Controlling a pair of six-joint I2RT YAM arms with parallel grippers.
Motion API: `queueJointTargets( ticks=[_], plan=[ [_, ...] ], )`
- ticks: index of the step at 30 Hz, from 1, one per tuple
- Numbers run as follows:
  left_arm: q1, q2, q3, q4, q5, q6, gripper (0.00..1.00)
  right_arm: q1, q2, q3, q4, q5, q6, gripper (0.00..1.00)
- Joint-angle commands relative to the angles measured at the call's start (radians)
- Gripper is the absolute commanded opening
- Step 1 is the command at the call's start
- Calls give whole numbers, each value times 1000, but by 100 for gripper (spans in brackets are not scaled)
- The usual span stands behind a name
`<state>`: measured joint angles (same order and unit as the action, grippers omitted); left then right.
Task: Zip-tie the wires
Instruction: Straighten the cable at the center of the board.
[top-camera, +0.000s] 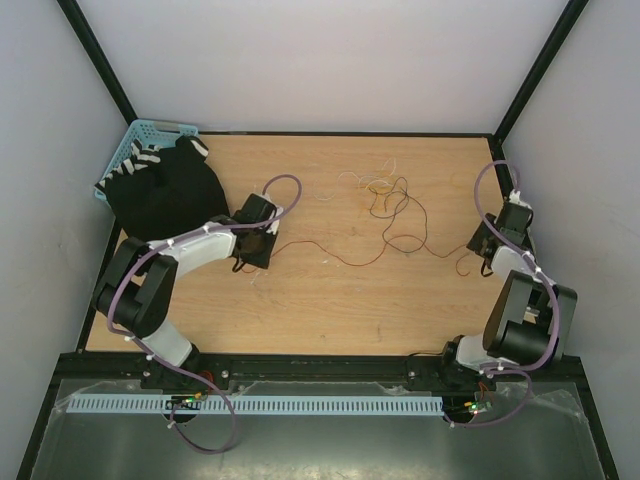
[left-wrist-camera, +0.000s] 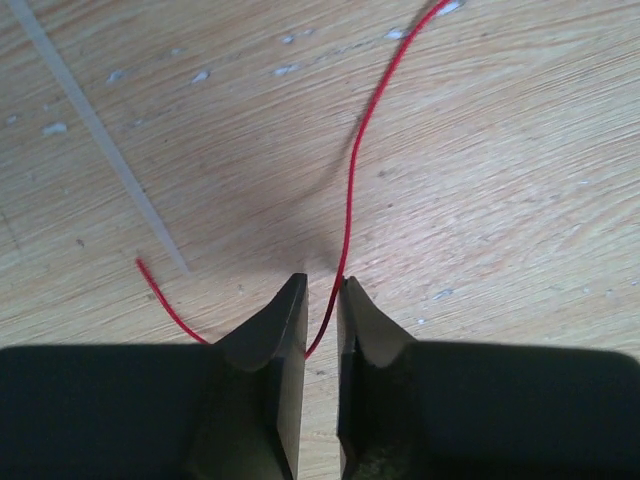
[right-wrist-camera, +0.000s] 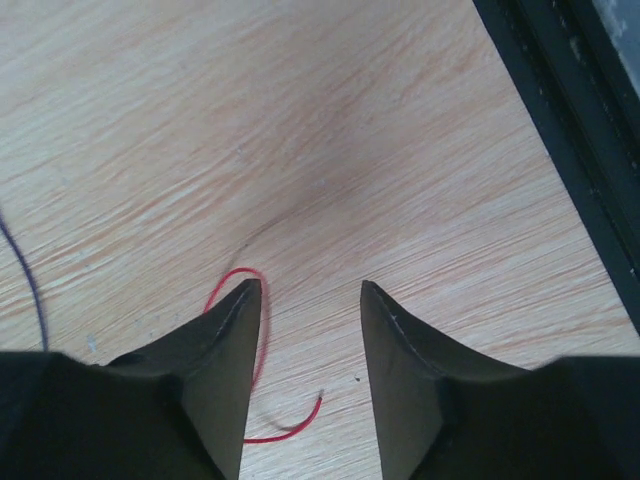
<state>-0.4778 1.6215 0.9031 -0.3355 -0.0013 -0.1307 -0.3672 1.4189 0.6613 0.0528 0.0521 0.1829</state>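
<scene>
Left pincer (left-wrist-camera: 322, 285) closed to a slit on one red strand of the wires (left-wrist-camera: 351, 170), short tail poking out to its left. Looks like a thin bite, so could slip free on any pull. Zip tie (left-wrist-camera: 100, 140) flat on the surface (left-wrist-camera: 500, 200) just left of that pincer, not held. Right pincer (right-wrist-camera: 310, 290) spread wide, hovering over a curled red wire end near the right edge. Rest of the tangle loose toward the far side, right of centre. Main risks: dragging one strand and spreading the bundle instead of gathering it — or snagging a loop and sweeping the tie away.
</scene>
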Motion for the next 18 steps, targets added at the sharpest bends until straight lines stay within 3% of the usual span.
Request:
queueJointTargets(
  ticks=[1,8,14,18],
  plan=[
    [-7,-6,44,-10,10,14,23,-6,-64,55,-37,-77,10,57],
    [-10,-19,62,-26,-3,11,37,-5,-134,72,-54,-112,24,86],
    [-8,-46,72,-35,-18,16,56,-5,-163,94,-76,-196,30,90],
    [-3,-103,94,-43,-20,22,80,-3,-196,113,-77,-306,64,88]
  ],
)
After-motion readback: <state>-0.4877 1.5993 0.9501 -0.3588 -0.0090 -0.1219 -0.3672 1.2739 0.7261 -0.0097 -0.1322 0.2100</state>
